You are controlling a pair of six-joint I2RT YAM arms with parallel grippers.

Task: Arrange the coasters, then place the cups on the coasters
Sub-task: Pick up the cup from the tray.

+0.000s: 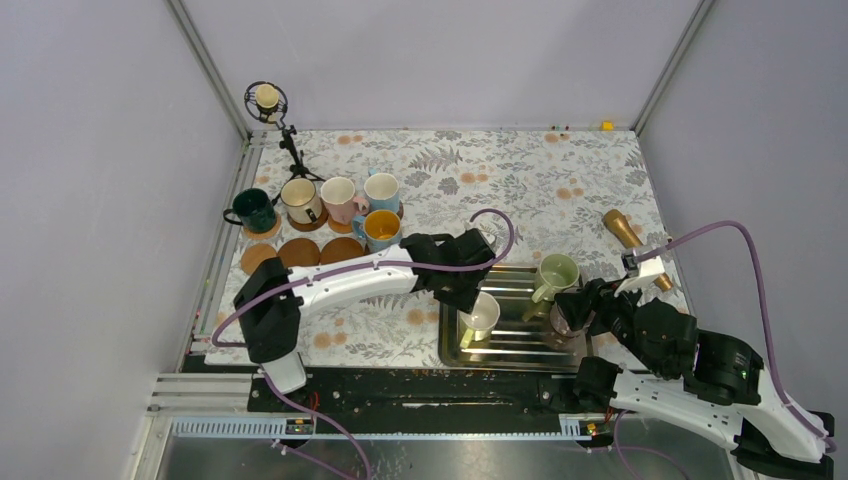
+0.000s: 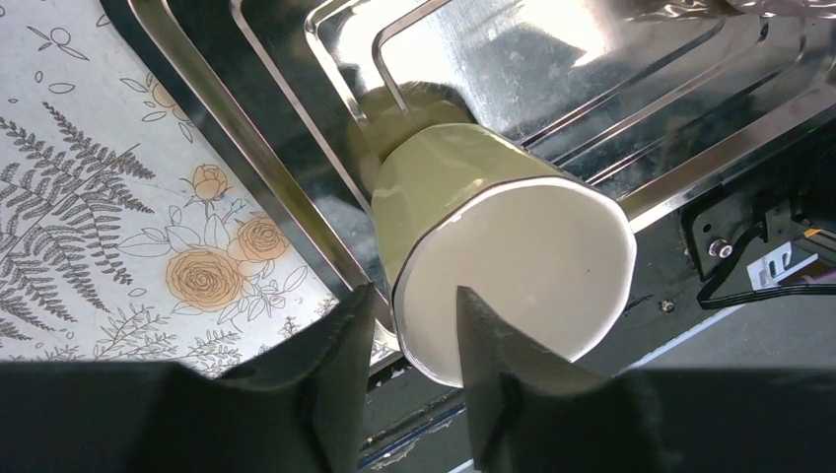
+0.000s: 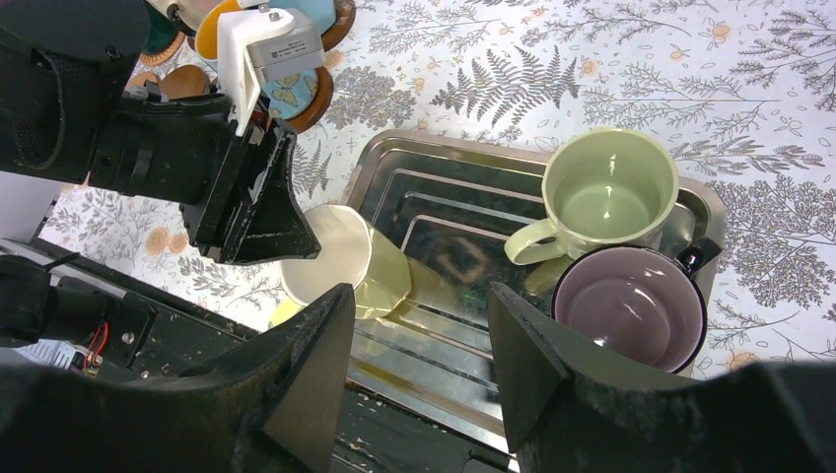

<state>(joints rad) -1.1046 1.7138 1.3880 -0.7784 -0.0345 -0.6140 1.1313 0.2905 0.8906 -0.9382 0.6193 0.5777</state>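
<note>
A pale yellowish cup (image 2: 463,187) stands upright in the left near corner of the steel tray (image 1: 512,345), by the near edge of the tabletop (image 1: 520,180). A pale green cup (image 3: 606,192) and a mauve cup (image 3: 636,305) stand upright at the tray's right side. The left end effector (image 2: 414,293) is partly spread astride the yellowish cup's rim. One finger is outside and one inside, and a gap still shows at the inner one. The right end effector (image 3: 419,365) hovers spread above the tray's right side, holding nothing.

Top external camera: set high behind the near edge, looking down over the whole table (image 1: 520,170). Left wrist camera: close range, facing the tray (image 2: 592,99). Right wrist camera: farther back, looking down. All three views share the yellowish cup (image 1: 480,315).
</note>
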